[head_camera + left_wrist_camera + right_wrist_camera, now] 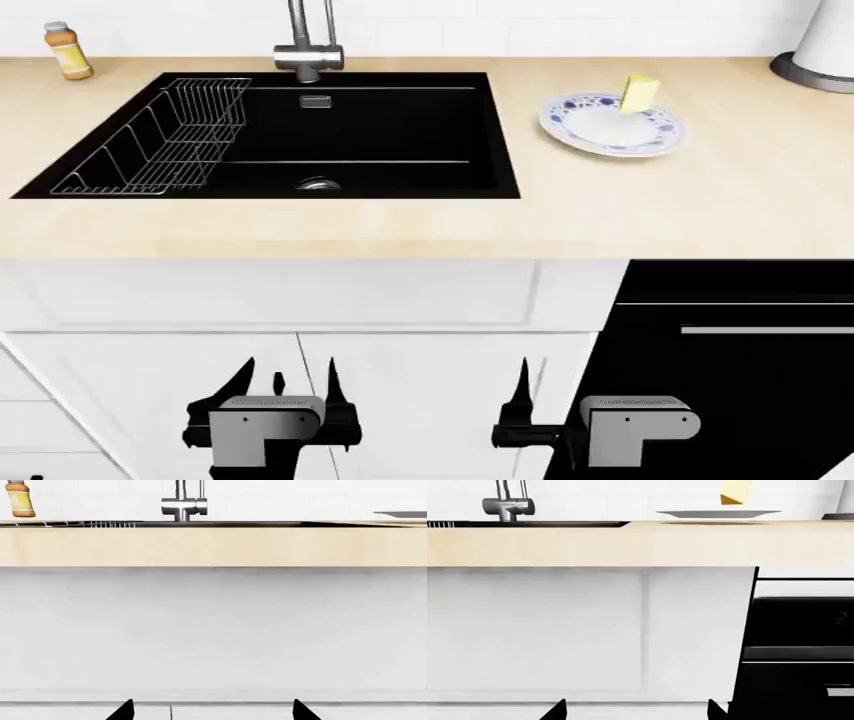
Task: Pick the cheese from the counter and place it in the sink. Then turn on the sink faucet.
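Observation:
The cheese (639, 93), a small yellow wedge, stands on the rim of a blue-patterned white plate (587, 128) on the beige counter (400, 225), right of the black sink (374, 130). The right wrist view shows the cheese (734, 492) above the counter edge (640, 545). The steel sink faucet (310, 50) rises behind the basin, and its base shows in both wrist views (183, 506) (508, 505). Both grippers hang below the counter in front of the cabinets, far from the cheese: left gripper (287, 385) (213, 711) open, right gripper (563, 395) (637, 711) open, both empty.
A wire rack (160, 140) sits in the sink's left part. An orange-capped bottle (67, 50) stands at the back left. A white appliance base (814, 50) is at the back right. White cabinet doors (400, 380) and a black oven (747, 360) face the grippers.

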`<state>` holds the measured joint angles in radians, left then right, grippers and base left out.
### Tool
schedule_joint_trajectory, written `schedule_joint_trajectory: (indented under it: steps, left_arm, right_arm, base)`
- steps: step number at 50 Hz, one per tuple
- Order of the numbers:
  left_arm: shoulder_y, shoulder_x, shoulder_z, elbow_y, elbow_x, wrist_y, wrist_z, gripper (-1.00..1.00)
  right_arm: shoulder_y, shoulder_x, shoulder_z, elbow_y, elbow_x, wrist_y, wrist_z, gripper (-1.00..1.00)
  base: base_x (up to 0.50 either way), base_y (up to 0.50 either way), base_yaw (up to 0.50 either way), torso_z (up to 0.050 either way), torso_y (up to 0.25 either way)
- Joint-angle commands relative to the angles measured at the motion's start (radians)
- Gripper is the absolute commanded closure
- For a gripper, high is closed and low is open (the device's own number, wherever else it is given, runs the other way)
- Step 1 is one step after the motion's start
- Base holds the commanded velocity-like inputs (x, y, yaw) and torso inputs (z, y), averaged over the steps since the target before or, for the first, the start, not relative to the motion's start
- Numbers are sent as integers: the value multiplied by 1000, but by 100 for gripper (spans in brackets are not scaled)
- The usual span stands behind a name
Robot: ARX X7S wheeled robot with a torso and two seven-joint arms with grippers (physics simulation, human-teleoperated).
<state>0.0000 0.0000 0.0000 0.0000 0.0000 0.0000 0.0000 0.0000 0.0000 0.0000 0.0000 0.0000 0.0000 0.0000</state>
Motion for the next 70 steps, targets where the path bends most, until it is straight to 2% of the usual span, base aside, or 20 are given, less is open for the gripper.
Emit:
schedule_joint_trajectory:
  steps: [1,17,25,38,44,45,51,58,61,63,64,66,67,68,69,70]
  left_arm:
    - [0,-17,19,4,-17,-7,-15,-100]
    - [0,-58,68,11,-56,-22,-54,-100]
    - [0,-70,83,14,-62,-23,-68,-100]
    - [1,-86,103,17,-76,-27,-86,-100]
    - [1,-93,110,49,-94,-69,-88,-100]
    - [1,-94,111,51,-95,-68,-90,-100]
    - [0,-102,111,84,-123,-103,-94,-100]
    - [-13,-151,137,347,-162,-394,-90,-100]
    - [-84,-175,124,532,-218,-647,-103,-100]
    - [-167,-182,93,649,-282,-841,-112,-100]
    - [-193,-182,81,679,-300,-891,-117,-100]
    - [-325,-179,39,783,-367,-1112,-137,-100]
    - [-352,-178,29,802,-381,-1154,-140,-100]
    - [-421,-163,-13,834,-422,-1266,-141,-100]
    - [-449,-156,-30,848,-438,-1310,-143,-100]
    - [-506,-142,-62,868,-466,-1399,-144,-100]
  right_arm:
    - [-1,17,-20,-12,13,24,21,-100]
    - [5,53,-67,8,51,20,69,-100]
    - [7,64,-76,18,83,26,73,-100]
    - [2,78,-99,24,88,1,98,-100]
    - [-5,91,-112,-14,93,31,104,-100]
    - [-4,91,-106,-22,139,49,77,-100]
    - [-4,101,-112,-70,119,90,118,-100]
    - [6,148,-108,-348,135,341,155,-100]
    - [46,177,-102,-544,195,578,146,-100]
    - [82,186,-85,-660,216,706,171,-100]
    - [118,189,-65,-719,247,800,177,-100]
    - [165,207,-69,-789,242,898,204,-100]
    - [176,221,-88,-812,225,917,216,-100]
    - [223,212,-63,-863,262,1031,216,-100]
    - [246,209,-52,-886,269,1072,224,-100]
    - [317,177,14,-921,326,1217,214,-100]
  base:
    - [0,0,0,0,0]
    - [0,0,0,0,0]
    - [0,500,0,0,0]
    - [0,0,0,0,0]
    - [0,0,0,0,0]
    - [0,0,0,0,0]
    - [0,-234,0,0,0]
    - [0,0,0,41,46]
    - [0,0,0,50,47]
    - [0,0,0,50,48]
    - [0,0,0,50,47]
    - [0,0,0,50,33]
    - [0,0,0,50,31]
    - [0,0,0,50,31]
    - [0,0,0,50,31]
    - [0,0,0,50,31]
